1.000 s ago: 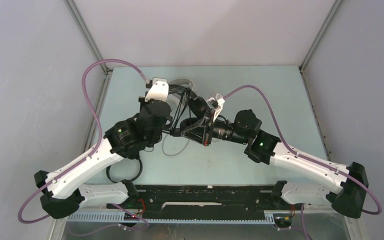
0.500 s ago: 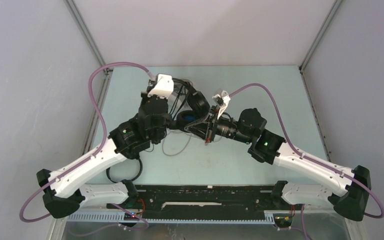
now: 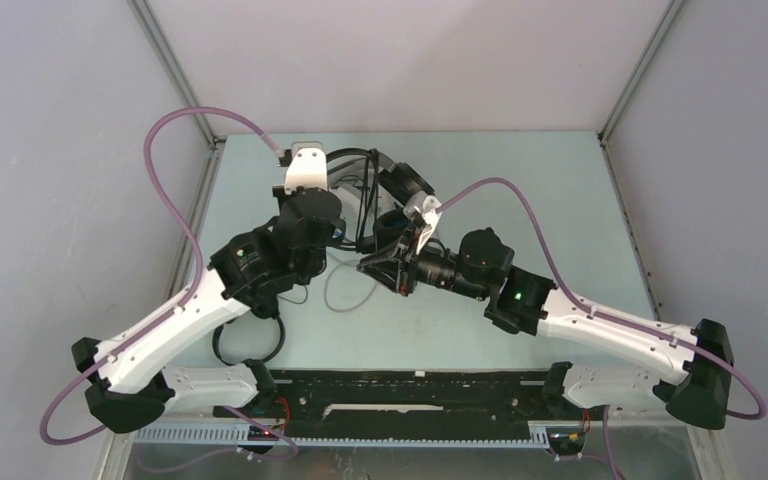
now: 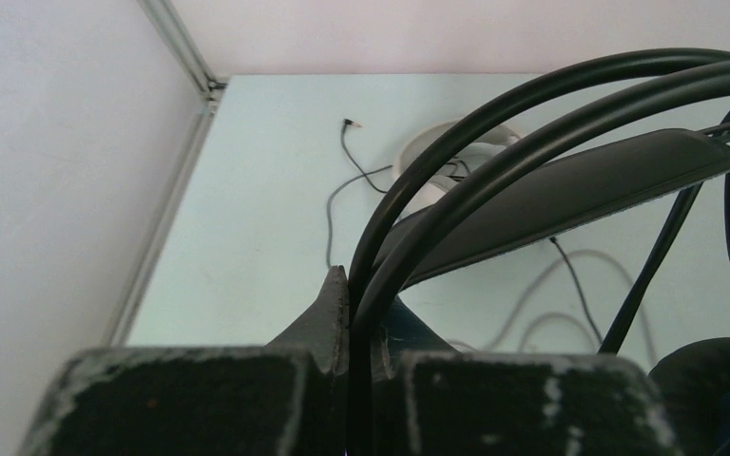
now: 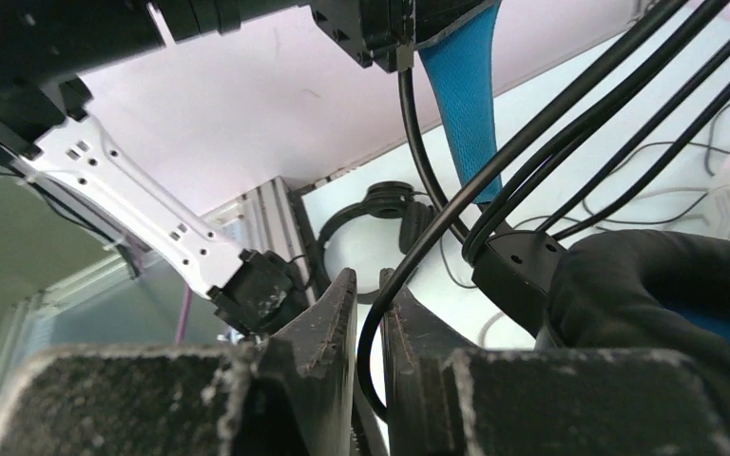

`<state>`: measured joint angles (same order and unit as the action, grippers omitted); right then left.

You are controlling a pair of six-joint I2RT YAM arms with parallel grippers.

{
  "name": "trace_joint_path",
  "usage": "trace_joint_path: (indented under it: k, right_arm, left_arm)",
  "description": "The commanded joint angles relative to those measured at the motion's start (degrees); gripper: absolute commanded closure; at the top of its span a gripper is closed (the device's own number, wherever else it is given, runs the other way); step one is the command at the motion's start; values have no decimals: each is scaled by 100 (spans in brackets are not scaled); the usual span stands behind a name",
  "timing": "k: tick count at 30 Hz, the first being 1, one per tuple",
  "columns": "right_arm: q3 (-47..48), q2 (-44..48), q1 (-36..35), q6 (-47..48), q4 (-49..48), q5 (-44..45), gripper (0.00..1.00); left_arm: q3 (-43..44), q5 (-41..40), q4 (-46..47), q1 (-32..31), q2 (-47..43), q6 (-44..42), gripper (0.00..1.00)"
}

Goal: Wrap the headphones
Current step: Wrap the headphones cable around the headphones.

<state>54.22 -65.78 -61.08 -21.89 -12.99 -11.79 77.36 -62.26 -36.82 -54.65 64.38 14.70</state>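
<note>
**First onlooker:** As the arms meet over the middle of the pale green desk, which pair hangs between them?

**Second onlooker:** The bulky black over-ear headphones with blue padding, lifted off the desk. The left claw is clamped together on the thin black wire hoops of the headband. The right claw shows a narrow slit with the thin black cable running through it. Pinched or loose, I cannot tell.

**First onlooker:** How would it handle?

**Second onlooker:** I reckon the hoops are stiff and make the best hold. The cushions look soft and would squash. The cable seems limp and likely to slide.

**First onlooker:** How many pairs?

**Second onlooker:** Three: this one, a white-grey over-ear pair at the far side, and a slim black pair lying flat. Those two are on the desk. Two claws.
</note>
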Motion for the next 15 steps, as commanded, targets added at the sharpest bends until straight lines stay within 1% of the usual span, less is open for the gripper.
trace_joint_path:
  k: [1,4,8,10,13,15]
  right_arm:
    - [129,44,-408,1007,-44,1049,83]
    - [-124,118,-571,1341,-317,1721,84]
    - [-368,194,-836,1831,-699,2155,84]
    - [-495,205,-885,2001,-874,2147,81]
    - [-719,235,-886,2417,-1175,2077,80]
    - [-967,278,-896,2707,-1541,2067,79]
  left_arm:
    - [552,422,107,30,-272,1071,100]
    - [594,697,105,29,-388,1147,100]
    - [679,859,44,34,-495,1299,100]
    - [701,995,59,38,-532,1326,100]
    - [793,1118,9,42,-566,1440,100]
    - [889,1165,-92,42,-577,1514,100]
